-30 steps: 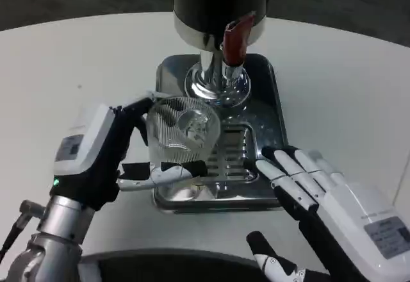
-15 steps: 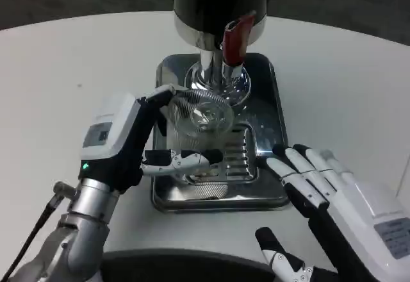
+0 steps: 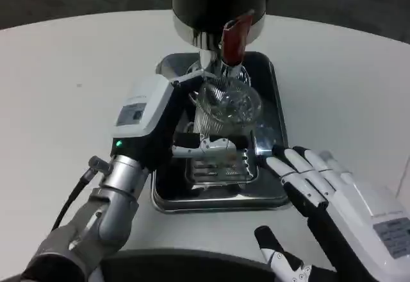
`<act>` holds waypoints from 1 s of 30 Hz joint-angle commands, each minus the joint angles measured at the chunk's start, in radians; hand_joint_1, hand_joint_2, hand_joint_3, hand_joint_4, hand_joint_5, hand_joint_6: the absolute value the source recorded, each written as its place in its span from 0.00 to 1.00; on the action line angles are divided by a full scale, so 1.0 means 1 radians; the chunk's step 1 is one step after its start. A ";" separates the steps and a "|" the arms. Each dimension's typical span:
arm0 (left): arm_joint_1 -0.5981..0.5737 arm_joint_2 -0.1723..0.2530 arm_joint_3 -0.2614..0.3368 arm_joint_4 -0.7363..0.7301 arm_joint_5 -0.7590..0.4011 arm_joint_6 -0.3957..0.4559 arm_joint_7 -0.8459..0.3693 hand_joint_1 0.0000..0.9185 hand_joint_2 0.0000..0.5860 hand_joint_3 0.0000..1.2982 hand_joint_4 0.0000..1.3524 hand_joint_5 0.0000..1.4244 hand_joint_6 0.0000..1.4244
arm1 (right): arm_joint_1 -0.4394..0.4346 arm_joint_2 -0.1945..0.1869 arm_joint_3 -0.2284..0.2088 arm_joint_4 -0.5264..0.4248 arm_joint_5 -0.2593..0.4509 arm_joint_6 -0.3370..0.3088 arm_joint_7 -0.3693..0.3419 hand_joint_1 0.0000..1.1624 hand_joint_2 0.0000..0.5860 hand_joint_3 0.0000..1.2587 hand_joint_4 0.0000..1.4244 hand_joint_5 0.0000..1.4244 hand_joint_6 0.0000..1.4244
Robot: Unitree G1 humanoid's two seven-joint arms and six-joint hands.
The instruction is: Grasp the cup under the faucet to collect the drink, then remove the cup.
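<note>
Two hands at work: I am running both from here, and the left one is doing the job while the right one is waiting.
Table (image 3: pixel 57 77): white and round, carrying the tray and dispenser in front of me.
Dispenser (image 3: pixel 218 0): its dark body is standing at the back of the tray, with a red tap handle (image 3: pixel 234 38) hanging over the faucet (image 3: pixel 221 70), so the drink would be falling straight into the cup.
Tray (image 3: pixel 277 134): this metal tray is sitting under the faucet with a slotted grate (image 3: pixel 221 166), I judge for catching spills.
Left arm: I am reaching it forward from the lower left, its silver forearm angling up toward the dispenser.
Left hand (image 3: pixel 170 125): it is gripping the cup from the left side, fingers (image 3: pixel 211 146) wrapping across the near wall and one finger showing behind, which I judge is keeping the glass steady under the spout.
Right hand (image 3: pixel 333 199): it is hovering palm down just beside the tray's right edge, fingers straight and apart, holding nothing.
Cup (image 3: pixel 224 109): this clear ribbed glass is sitting over the tray, directly below the faucet, looking roughly upright; whether it is touching the grate, I cannot tell.
Stage: I judge the cup is positioned for filling, and no liquid is showing in it yet.
</note>
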 commanded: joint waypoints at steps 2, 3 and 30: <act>-0.027 -0.003 -0.035 0.047 0.012 -0.019 0.039 0.65 0.24 0.73 0.77 0.83 0.95 | 0.016 0.001 -0.015 -0.022 0.006 0.007 0.008 0.32 0.81 0.12 0.05 0.05 0.05; -0.026 0.000 -0.047 0.049 0.021 -0.017 0.050 0.65 0.24 0.73 0.76 0.83 0.94 | 0.017 0.001 -0.016 -0.023 0.008 0.008 0.008 0.32 0.81 0.12 0.05 0.05 0.05; 0.025 0.046 -0.110 0.026 0.021 0.009 0.069 0.20 0.09 0.04 0.05 0.30 0.23 | 0.030 0.000 -0.031 -0.027 0.043 0.005 0.000 0.32 0.82 0.15 0.08 0.10 0.14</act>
